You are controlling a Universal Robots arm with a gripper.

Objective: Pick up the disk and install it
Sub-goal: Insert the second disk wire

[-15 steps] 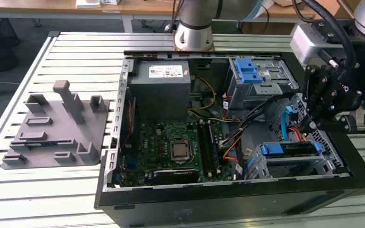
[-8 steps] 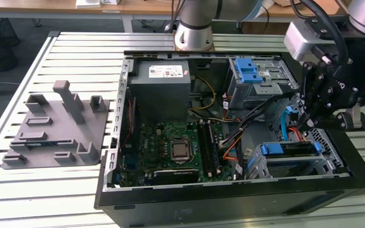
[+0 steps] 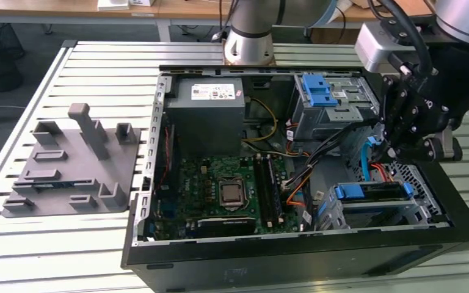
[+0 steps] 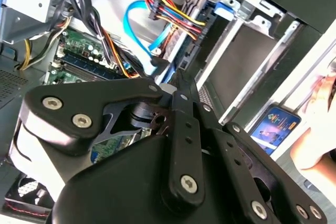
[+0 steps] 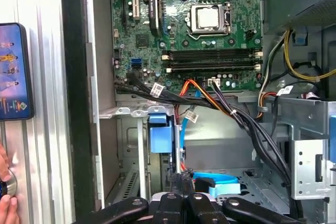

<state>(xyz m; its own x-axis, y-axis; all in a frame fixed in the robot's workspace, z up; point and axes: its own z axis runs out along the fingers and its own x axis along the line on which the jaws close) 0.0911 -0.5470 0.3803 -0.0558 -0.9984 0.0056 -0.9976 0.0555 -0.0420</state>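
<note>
The tool (image 3: 396, 155), its fingers together on nothing, hangs inside the open computer case (image 3: 300, 259) on the worktop (image 3: 55, 244), just above the disk (image 3: 373, 194), which sits in the drive cage at the exterior view's right.

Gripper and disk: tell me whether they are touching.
Apart. In the exterior view the gripper hangs above the drive cage, with cables showing between it and the disk seated below.

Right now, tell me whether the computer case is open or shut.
Open. In the exterior view the computer case lies with its side panel off, the motherboard and power supply exposed.
</note>
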